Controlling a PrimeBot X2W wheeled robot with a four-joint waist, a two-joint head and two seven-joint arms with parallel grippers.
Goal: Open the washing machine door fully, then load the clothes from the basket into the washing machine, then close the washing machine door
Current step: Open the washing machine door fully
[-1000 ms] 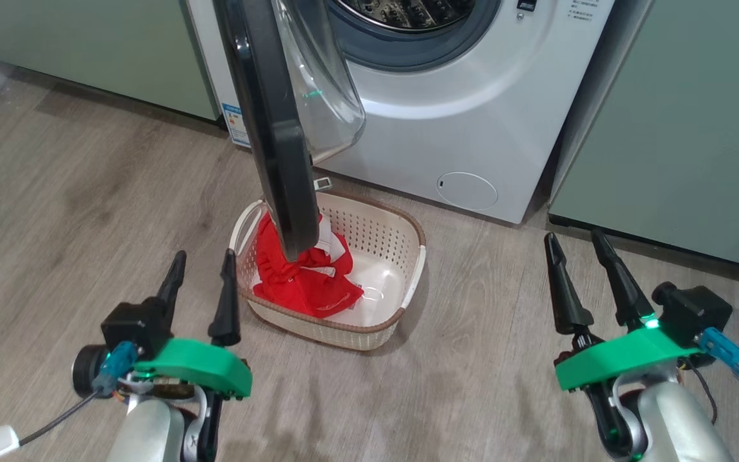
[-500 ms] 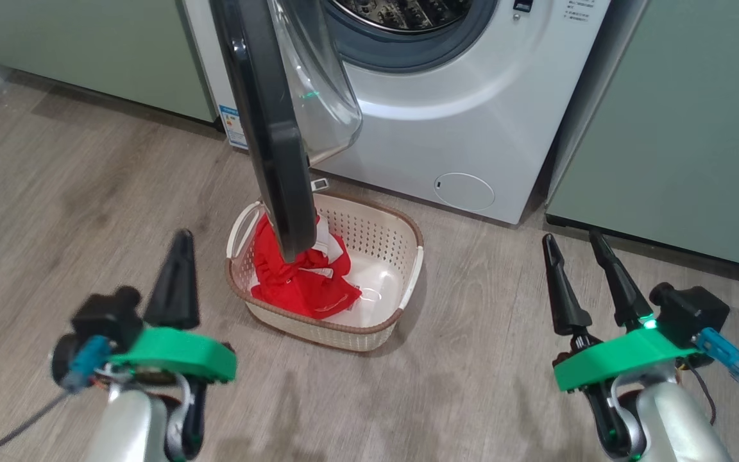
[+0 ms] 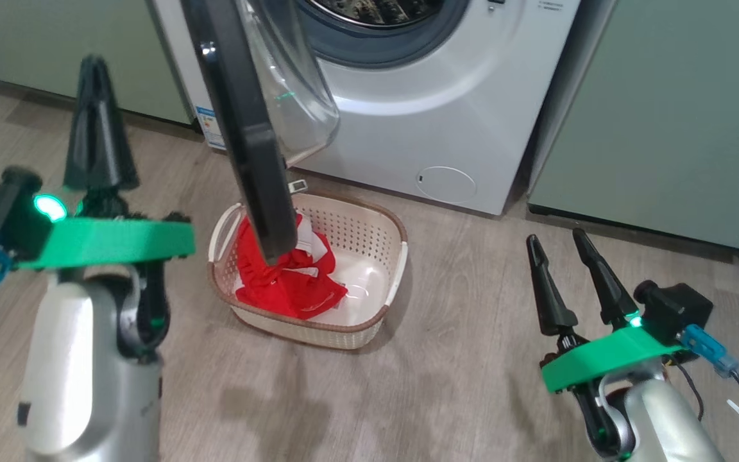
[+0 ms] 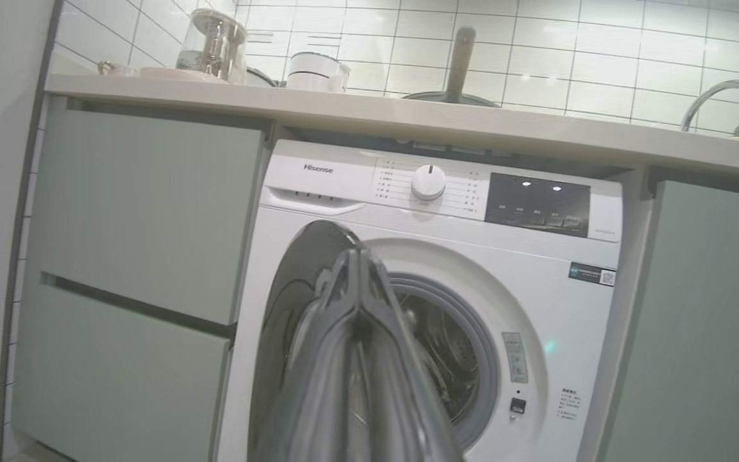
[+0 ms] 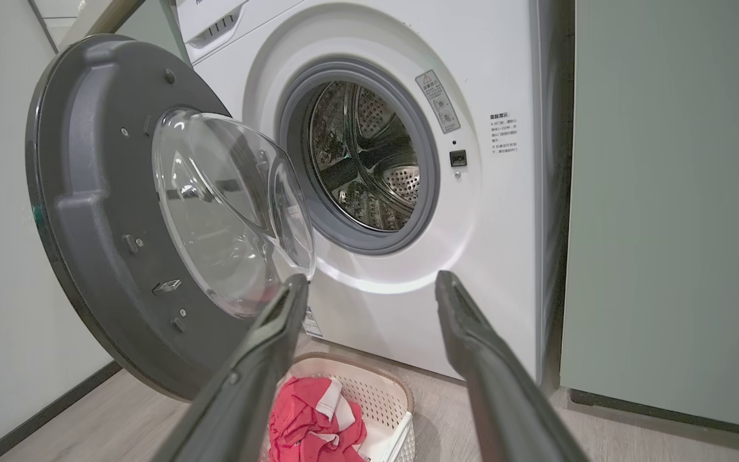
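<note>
The washing machine [image 3: 433, 122] [image 5: 491, 212] [image 4: 536, 276] stands between green cabinets with its mouth uncovered. The washing machine door [image 3: 241, 141] [image 5: 87, 231] [image 4: 292, 301] hangs partly open, sticking out over the basket. The cream basket [image 3: 369, 256] [image 5: 376, 391] sits on the floor below it, holding the red clothes [image 3: 280, 282] [image 5: 312, 417]. My left gripper [image 3: 95, 64] [image 4: 360, 256] is raised at the left, shut on nothing, left of the door and apart from it. My right gripper [image 3: 552, 240] [image 5: 369, 289] stays low at the right, open and empty.
Pale green cabinets [image 3: 664, 128] [image 4: 138, 269] flank the machine. A countertop [image 4: 408, 122] above carries jars and a pan, with a tap [image 4: 722, 96] at the right. Wooden floor [image 3: 459, 359] lies around the basket.
My left gripper shut and rose from near the floor to door height at the left. The camera turned slightly, shifting the scene left. The right gripper held still.
</note>
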